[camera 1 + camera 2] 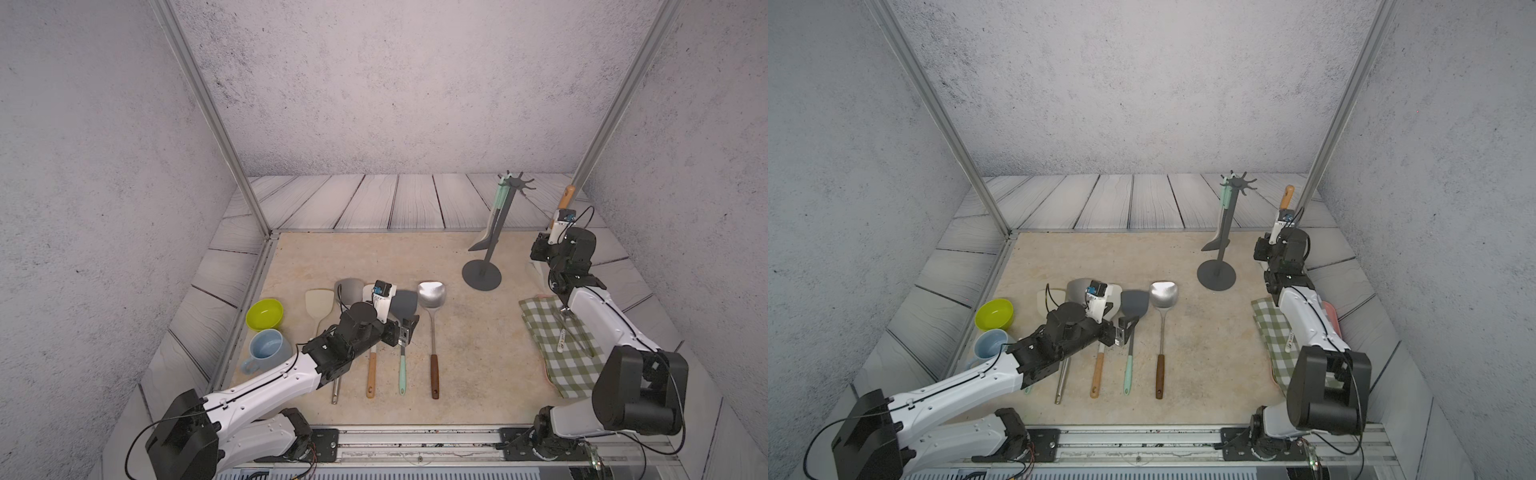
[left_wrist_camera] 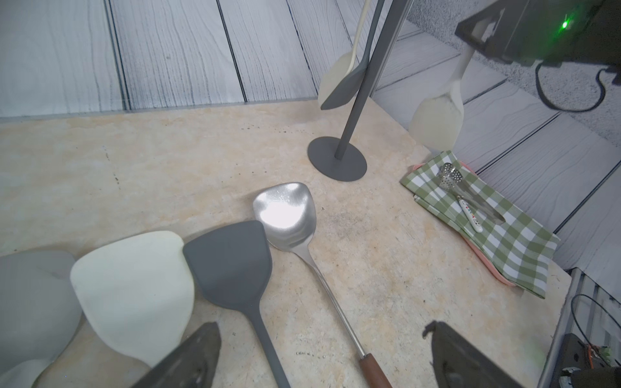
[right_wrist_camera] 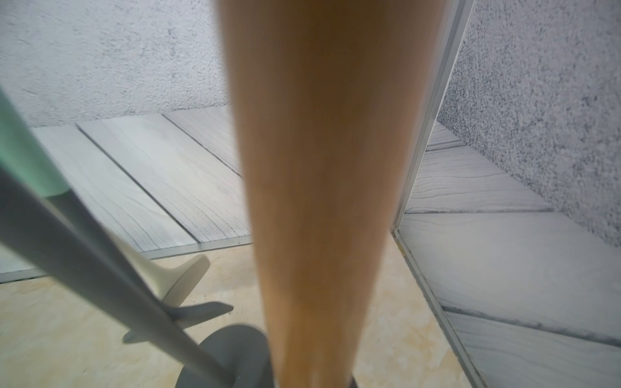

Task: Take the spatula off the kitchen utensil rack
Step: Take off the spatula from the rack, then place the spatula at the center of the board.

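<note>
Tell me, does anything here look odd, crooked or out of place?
Nothing looks spilled or broken. The oddest sight is a wooden-handled spatula held upright in mid-air by the right gripper, beside the kitchen utensil rack rather than on its hooks. The spatulas lying on the table crowd together, heads overlapping.

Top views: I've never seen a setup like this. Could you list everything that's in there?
kitchen utensil rack: one, dark grey, back right of the table.
hanging spatulas: two, cream and dark grey, on the rack.
lying spatulas: five, cream, grey, white, dark grey, steel; row left of centre.
bowl: one, lime green, left of the row.
mug: one, light blue, in front of the bowl.
cloth: one, green-white checked, right side.
small utensils: two, steel tongs and a white-handled piece, on the cloth.
left tool: one, black, open over the row.
right tool: one, black, shut on a cream wooden-handled spatula beside the rack.
</note>
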Controlling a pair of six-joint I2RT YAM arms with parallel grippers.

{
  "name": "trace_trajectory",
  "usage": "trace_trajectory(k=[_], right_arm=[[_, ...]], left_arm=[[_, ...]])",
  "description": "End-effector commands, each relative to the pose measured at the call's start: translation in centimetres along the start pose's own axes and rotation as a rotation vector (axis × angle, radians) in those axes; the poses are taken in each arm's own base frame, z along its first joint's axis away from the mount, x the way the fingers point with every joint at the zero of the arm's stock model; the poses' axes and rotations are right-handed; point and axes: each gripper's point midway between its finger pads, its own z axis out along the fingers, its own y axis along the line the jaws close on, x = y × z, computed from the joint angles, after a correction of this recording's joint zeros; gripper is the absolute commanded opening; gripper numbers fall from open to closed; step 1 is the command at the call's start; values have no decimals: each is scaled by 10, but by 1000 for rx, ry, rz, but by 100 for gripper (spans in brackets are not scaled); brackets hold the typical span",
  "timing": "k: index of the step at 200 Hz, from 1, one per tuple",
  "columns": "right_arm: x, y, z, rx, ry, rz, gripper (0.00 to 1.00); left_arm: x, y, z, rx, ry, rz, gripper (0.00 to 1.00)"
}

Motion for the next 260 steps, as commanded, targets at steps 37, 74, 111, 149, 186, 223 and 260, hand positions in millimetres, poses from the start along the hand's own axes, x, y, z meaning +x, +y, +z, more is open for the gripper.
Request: trace_trajectory(k=[37, 74, 111, 149, 186, 223, 260], right_arm=[[23, 74, -65, -280, -25, 22, 0], [44, 140, -93, -480, -26, -140, 0], [71, 189, -114, -633, -16, -363, 0], [91, 207, -121, -632, -11, -595, 0], [100, 218, -122, -606, -34, -751, 0], [122, 244, -133, -646, -49, -922, 0], [144, 267, -142, -667, -77, -1086, 0]], left_arm=[[-12, 0, -15, -10, -47, 5, 99], [-18, 2, -22, -23, -65, 3, 99], [-28, 3, -31, -31, -104, -18, 99], [-52, -2, -49, -47, -83, -62, 99], [-81, -22, -70, -10, 53, -96, 99], [-103, -31, -87, 8, 191, -67, 99], [-96, -31, -78, -7, 431, 17, 99]])
